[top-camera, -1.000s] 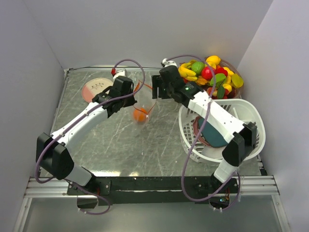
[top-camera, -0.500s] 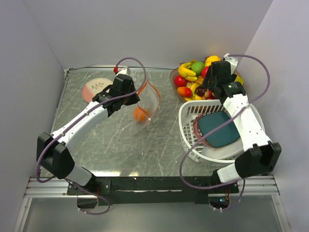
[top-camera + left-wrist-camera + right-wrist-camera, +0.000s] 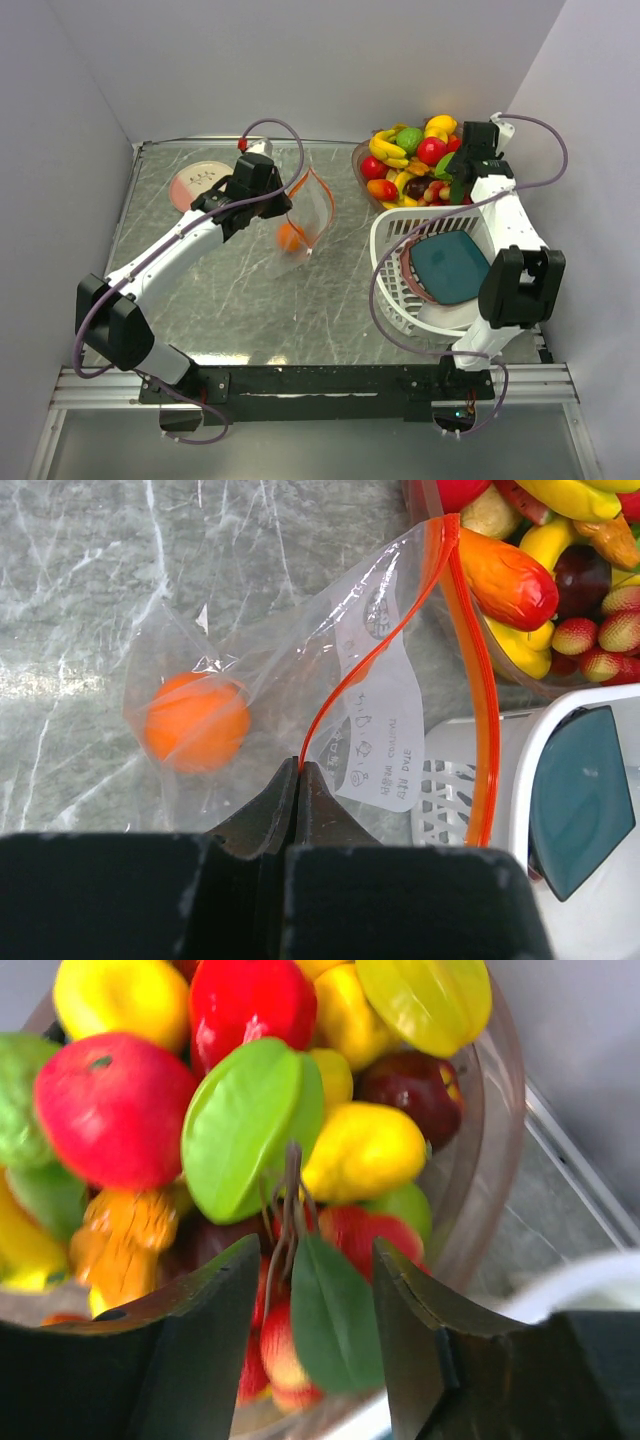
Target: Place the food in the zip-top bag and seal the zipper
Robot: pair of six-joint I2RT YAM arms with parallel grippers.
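Your right gripper point(image 3: 318, 1260) has swung from the zip-top bag point(image 3: 270, 670) to hover, jaws spread, over the food point(image 3: 240, 1130) in the clear bowl point(image 3: 495, 1150), while your left gripper point(image 3: 297, 775) pinches the zipper point(image 3: 480, 710) edge so the mouth stays agape, one orange point(image 3: 195, 720) already inside.

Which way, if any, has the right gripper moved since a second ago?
Yes. The right gripper swung rightward, from the clear zip-top bag to the clear fruit bowl behind the white slatted basket.
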